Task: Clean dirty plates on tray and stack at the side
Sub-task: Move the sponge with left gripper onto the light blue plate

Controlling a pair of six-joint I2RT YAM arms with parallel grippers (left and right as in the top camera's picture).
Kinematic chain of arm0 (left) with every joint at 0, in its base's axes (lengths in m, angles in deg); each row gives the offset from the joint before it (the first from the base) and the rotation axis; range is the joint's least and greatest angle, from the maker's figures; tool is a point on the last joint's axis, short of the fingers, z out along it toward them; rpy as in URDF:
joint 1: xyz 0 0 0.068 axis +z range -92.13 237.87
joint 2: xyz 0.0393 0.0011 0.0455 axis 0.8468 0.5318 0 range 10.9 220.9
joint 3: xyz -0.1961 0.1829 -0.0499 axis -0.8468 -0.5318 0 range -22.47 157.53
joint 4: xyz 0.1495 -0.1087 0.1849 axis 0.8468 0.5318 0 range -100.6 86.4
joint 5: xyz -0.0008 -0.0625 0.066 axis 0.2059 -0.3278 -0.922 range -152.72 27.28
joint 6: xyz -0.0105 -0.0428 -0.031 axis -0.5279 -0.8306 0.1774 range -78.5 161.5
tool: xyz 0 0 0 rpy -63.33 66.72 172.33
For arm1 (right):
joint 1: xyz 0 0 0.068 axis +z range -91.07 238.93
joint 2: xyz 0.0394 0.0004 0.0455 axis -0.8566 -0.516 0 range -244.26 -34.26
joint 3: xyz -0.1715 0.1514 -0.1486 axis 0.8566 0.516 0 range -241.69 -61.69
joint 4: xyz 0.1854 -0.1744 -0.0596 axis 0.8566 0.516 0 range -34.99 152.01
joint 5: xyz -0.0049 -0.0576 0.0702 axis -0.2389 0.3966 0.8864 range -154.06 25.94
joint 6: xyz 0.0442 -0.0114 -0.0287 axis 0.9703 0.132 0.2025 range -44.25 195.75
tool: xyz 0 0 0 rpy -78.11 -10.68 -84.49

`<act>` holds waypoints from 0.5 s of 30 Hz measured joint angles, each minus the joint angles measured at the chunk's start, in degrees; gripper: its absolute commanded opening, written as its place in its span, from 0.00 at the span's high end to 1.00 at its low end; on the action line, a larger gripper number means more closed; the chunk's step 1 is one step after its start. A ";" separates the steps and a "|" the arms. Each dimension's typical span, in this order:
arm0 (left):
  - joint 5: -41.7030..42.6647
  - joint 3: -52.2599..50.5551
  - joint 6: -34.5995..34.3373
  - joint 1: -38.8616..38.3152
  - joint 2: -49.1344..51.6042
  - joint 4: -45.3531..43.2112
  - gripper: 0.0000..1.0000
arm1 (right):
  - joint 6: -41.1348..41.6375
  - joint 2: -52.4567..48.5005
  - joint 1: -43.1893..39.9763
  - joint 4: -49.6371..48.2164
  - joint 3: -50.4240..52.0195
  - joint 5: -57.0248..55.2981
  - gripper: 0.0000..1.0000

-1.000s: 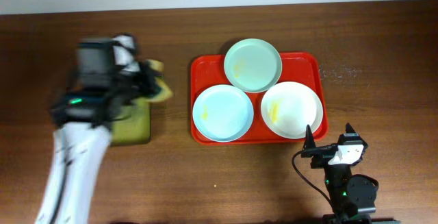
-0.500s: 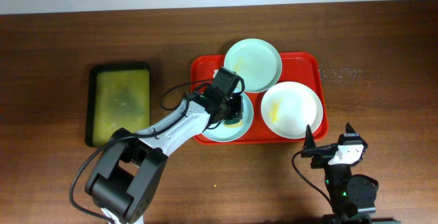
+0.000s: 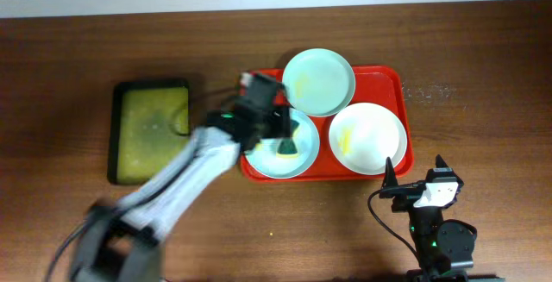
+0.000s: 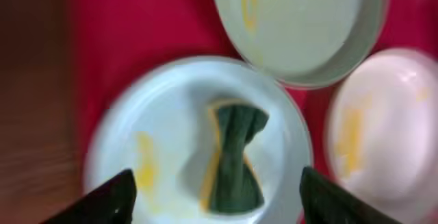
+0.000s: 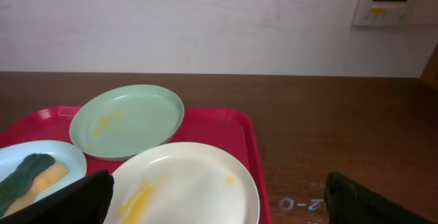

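Note:
Three plates sit on the red tray [image 3: 384,79]: a mint one [image 3: 318,82] at the back, a white one [image 3: 367,137] at the right and a pale blue one [image 3: 263,148] at the left, all with yellow smears. A green and yellow sponge [image 3: 287,140] lies folded on the pale blue plate [image 4: 157,135]. My left gripper [image 4: 215,186] moves up and away from the sponge [image 4: 233,157], open, its fingers wide apart, touching nothing. My right gripper [image 3: 414,168] rests open at the front right, facing the white plate [image 5: 191,183].
A black-rimmed tray [image 3: 152,131] with a yellow-green inside lies on the brown table to the left of the red tray. The mint plate [image 4: 301,25] overlaps the rims of the other two. The left arm [image 3: 172,187] crosses the table diagonally.
My left gripper carried the sponge from the black-rimmed tray to the pale blue plate, then opened and let it go there. The right arm has not moved.

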 measured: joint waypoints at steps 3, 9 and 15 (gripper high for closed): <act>-2.47 2.01 0.11 4.74 -9.46 5.66 0.22 | 0.00 0.02 0.00 0.00 0.00 0.00 0.01; -7.21 0.35 0.20 6.03 -7.19 14.99 0.12 | -2.19 0.02 0.00 -0.42 0.00 -2.45 0.01; -7.72 0.00 0.46 6.01 -4.72 14.95 0.01 | -8.11 0.02 0.00 -0.92 0.00 -7.48 0.01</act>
